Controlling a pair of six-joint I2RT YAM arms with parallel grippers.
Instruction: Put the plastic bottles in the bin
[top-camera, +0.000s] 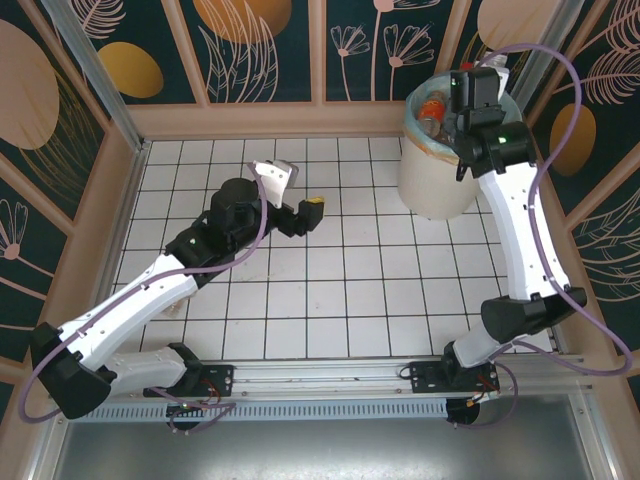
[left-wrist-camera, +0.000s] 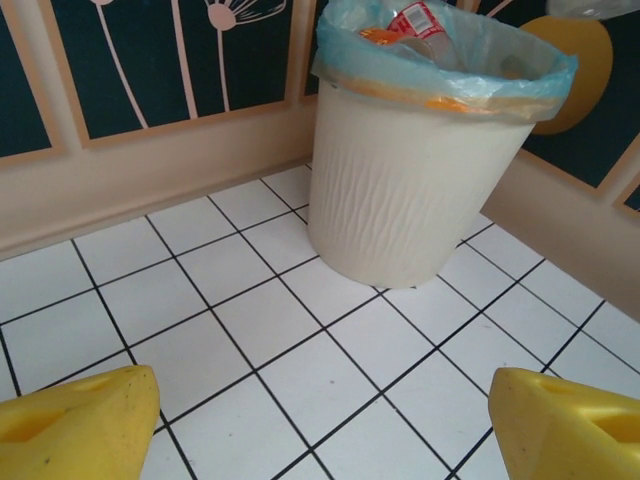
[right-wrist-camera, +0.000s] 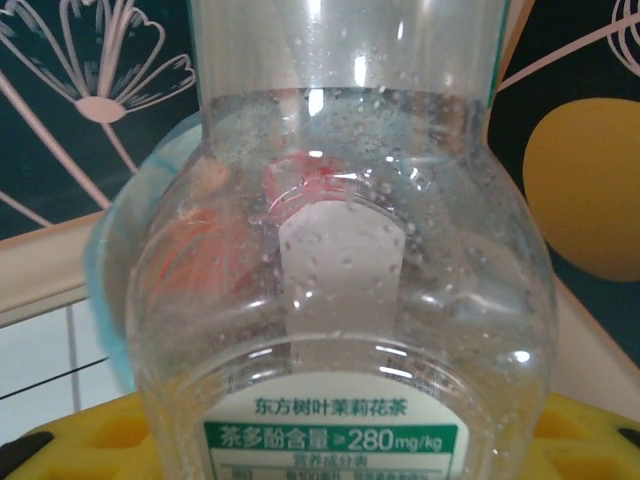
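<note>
On the move up at the far right: right gripper (top-camera: 484, 82) is part-closed around a clear bottle (right-wrist-camera: 340, 300), its yellow pads (right-wrist-camera: 80, 445) hugging the wide lower body at the green label. Bottle looks empty, with droplets on the plastic and its neck pointing away from the wrist. From above, gripper and bottle sit roughly over the middle of the bin (top-camera: 428, 185). Bin stands at the far right of the tiled table (top-camera: 350, 290), teal liner (left-wrist-camera: 345, 70) folded over the rim, and the bottles already inside (left-wrist-camera: 412, 20) are heaped up close to rim height. Left gripper (top-camera: 296, 195) hangs mid-table, jaws well apart, nothing in them, facing the bin from the left.

My read: this is the drop step. Risks:
- Release off-centre and the bottle could clip the rim or liner and fall outside, between bin and far wall (top-camera: 300, 115).
- The heap is high, so a light empty bottle may bounce or roll back out.
- The grip is on a rounded body, so any tilt before release could let it slip early.
- Lowering the wrist further could hit the rim and shove or tip the bin.
</note>
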